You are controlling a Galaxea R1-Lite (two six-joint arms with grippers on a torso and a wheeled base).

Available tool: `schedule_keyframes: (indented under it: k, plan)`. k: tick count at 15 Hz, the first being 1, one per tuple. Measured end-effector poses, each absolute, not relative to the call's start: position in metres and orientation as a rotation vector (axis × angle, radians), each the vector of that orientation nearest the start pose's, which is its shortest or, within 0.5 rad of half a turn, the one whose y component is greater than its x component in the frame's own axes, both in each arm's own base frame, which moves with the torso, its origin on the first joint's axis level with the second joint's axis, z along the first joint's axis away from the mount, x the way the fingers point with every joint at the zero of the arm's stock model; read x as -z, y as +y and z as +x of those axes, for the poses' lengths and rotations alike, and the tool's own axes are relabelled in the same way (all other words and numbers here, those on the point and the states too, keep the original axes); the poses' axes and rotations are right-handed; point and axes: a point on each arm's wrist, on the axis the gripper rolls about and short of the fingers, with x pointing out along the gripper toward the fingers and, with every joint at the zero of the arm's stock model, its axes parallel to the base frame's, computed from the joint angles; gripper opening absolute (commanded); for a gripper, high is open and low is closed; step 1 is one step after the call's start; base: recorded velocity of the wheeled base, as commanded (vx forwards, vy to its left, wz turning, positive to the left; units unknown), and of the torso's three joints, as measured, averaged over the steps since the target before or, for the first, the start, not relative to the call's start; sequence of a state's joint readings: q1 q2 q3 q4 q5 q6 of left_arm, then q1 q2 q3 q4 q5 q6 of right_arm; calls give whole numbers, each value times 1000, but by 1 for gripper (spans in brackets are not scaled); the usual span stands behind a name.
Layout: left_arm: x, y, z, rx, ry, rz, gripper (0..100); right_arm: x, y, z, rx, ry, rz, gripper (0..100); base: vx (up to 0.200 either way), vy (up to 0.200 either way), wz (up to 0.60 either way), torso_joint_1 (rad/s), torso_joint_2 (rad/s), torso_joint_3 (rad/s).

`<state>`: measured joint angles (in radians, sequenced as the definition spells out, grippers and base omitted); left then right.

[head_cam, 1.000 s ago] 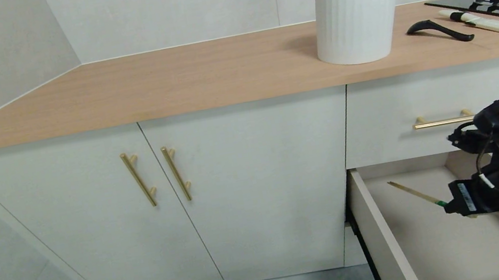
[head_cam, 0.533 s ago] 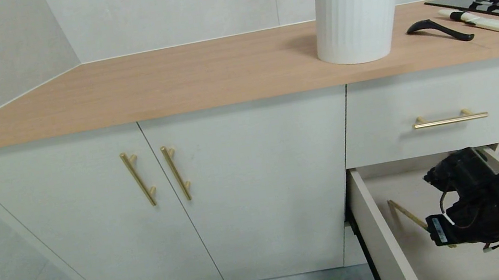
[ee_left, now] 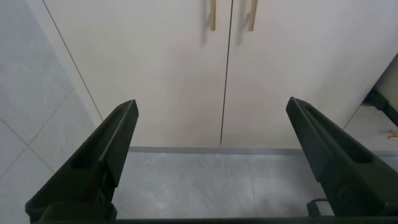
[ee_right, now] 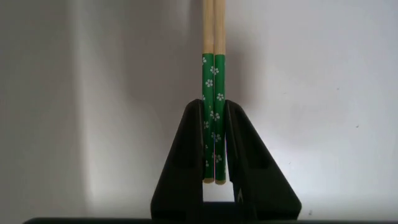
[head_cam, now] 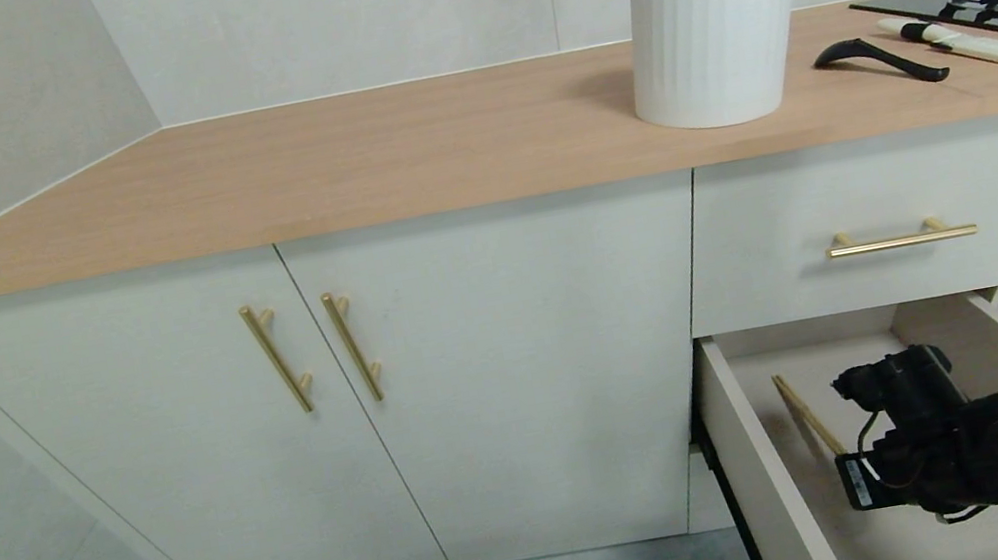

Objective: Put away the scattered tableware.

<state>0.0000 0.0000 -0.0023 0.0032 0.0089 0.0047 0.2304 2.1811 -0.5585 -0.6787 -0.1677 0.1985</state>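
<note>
Lower and farther left than a second ago, the right gripper (head_cam: 849, 465) sits down inside the open drawer (head_cam: 762, 469), pinching a pair of green-ended chopsticks (ee_right: 214, 56) whose tips angle toward the drawer's left wall. Over by the cabinet doors (ee_left: 186, 74), the left gripper (ee_left: 211, 109) hangs spread wide.

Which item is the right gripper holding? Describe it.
Under the wooden countertop, look in the open drawer at right. The right gripper clamps chopsticks there: thin pale sticks with green flowered ends, unlike the black utensil and white knife up top.
</note>
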Motion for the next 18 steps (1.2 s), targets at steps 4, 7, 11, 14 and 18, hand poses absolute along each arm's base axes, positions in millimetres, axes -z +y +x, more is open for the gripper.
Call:
schedule_keyframes:
  k: [4,7,11,14,18]
  plan:
    - [-76,0,-23,-9,1,5,100,24,64,291,38,940,-6,100,0,0,0,0,0,0]
    - [-76,0,-23,-9,0,5,100,23,64,291,37,938,-5,100,0,0,0,0,0,0]
    - [-76,0,-23,-9,1,4,100,3,64,283,15,928,9,100,0,0,0,0,0,0]
    - [-76,0,-23,-9,1,5,100,-42,53,266,2,1012,32,100,0,0,0,0,0,0]
    - [-76,0,-23,-9,1,4,100,-150,16,248,7,1193,192,100,0,0,0,0,0,0]
